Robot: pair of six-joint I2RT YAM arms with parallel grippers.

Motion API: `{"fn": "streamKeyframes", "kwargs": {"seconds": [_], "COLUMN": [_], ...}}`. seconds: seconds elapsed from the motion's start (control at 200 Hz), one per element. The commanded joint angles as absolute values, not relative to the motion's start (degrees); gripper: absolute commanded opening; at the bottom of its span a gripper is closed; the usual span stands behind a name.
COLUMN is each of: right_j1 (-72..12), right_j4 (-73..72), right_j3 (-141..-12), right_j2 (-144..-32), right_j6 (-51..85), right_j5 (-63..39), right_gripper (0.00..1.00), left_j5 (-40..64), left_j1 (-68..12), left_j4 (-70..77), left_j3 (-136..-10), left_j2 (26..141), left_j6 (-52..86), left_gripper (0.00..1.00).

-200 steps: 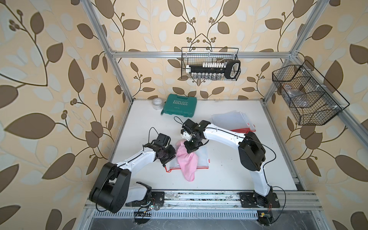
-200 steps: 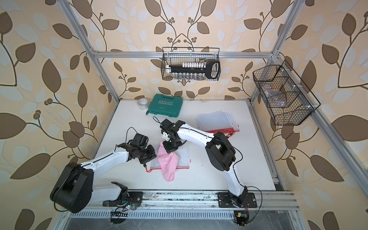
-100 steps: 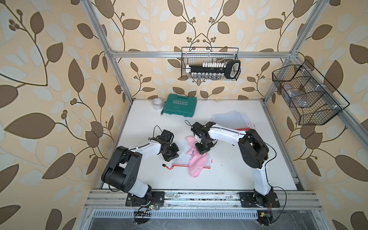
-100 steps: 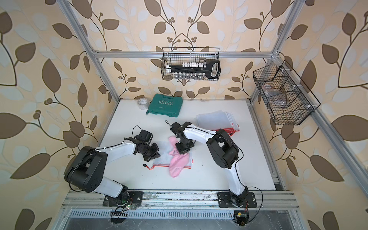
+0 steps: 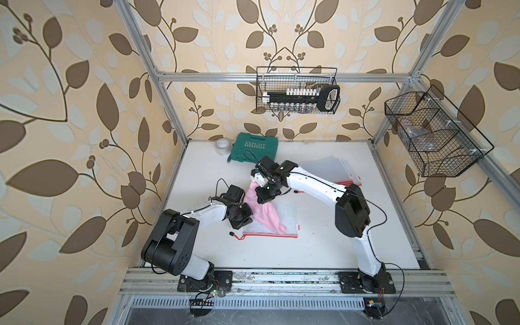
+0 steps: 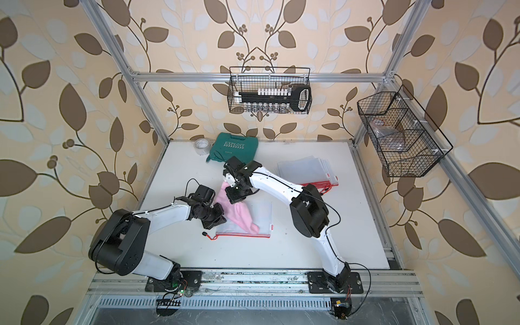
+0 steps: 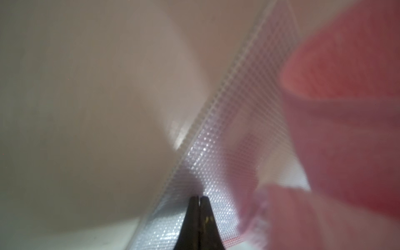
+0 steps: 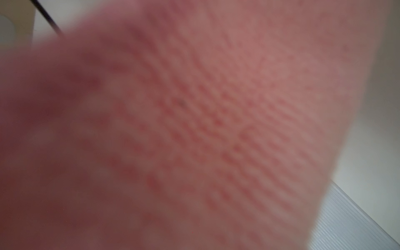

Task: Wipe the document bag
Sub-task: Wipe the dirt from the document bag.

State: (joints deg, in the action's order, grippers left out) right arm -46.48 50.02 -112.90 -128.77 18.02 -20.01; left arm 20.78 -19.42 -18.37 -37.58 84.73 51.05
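The document bag, translucent mesh with a red zipper edge, lies flat on the white table. A pink cloth is draped across its left half. My right gripper is shut on the cloth's far end, just beyond the bag's far-left corner. The cloth fills the right wrist view and hides the fingers; a bag corner shows. My left gripper is shut, its tips resting on the bag's mesh near the left edge, beside the cloth.
At the back left are a green tool case and a tape roll. A stack of other bags lies back right, behind my right arm. Wire baskets hang on the back wall and the right wall.
My right gripper swept right with the cloth, then came back left and farther away. The cloth's tail now trails to the front right. My left gripper stayed on the bag's left edge.
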Motion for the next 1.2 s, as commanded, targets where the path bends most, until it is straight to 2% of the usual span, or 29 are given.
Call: {"fn": "streamKeyframes", "kwargs": {"seconds": [0.0,0.12,0.33,0.39,0.455,0.52,0.645,0.79,0.88,1.095,1.195], "right_j1": [-46.01,-42.9,-36.42,-36.28,-37.53,-39.98,-44.94,-48.14,-47.22,-40.63,-40.63], "right_j4": [50.37,51.06,60.72,62.47,62.67,60.89,55.02,49.63,50.49,58.71,59.14], "right_j3": [-112.69,-103.58,-85.16,-83.09,-83.42,-86.22,-93.94,-97.06,-91.56,-73.08,-70.83], "right_j2": [-135.62,-131.77,-113.49,-109.44,-107.0,-107.69,-116.02,-124.62,-124.6,-109.06,-105.22], "right_j6": [20.85,21.07,15.62,14.7,13.49,12.35,13.53,18.45,18.73,17.15,17.22], "right_j5": [-27.67,-20.74,6.12,10.17,7.63,-1.34,-22.66,-32.95,-30.16,-3.45,-1.73], "right_gripper": [0.0,0.0,0.0,0.0,0.0,0.0,0.0,0.0,0.0,0.0,0.0], "left_j5": [15.68,14.88,13.97,14.04,14.05,14.21,14.18,13.8,13.19,12.48,12.61], "left_j1": [-19.08,-19.07,-18.98,-18.98,-18.98,-18.98,-19.06,-19.07,-19.07,-19.03,-19.07], "left_j4": [-26.03,-26.79,-27.17,-27.07,-26.86,-26.72,-26.38,-26.56,-26.97,-27.14,-26.4], "left_j3": [-34.96,-34.99,-35.33,-35.45,-35.64,-35.9,-36.3,-36.26,-36.12,-34.73,-34.8], "left_j2": [85.26,84.68,84.36,84.54,84.61,84.76,85.25,84.72,84.01,83.06,83.06], "left_j6": [51.24,51.5,51.81,51.85,52.07,52.1,52.47,53.07,53.35,54.09,54.23], "left_gripper": [0.0,0.0,0.0,0.0,0.0,0.0,0.0,0.0,0.0,0.0,0.0]}}
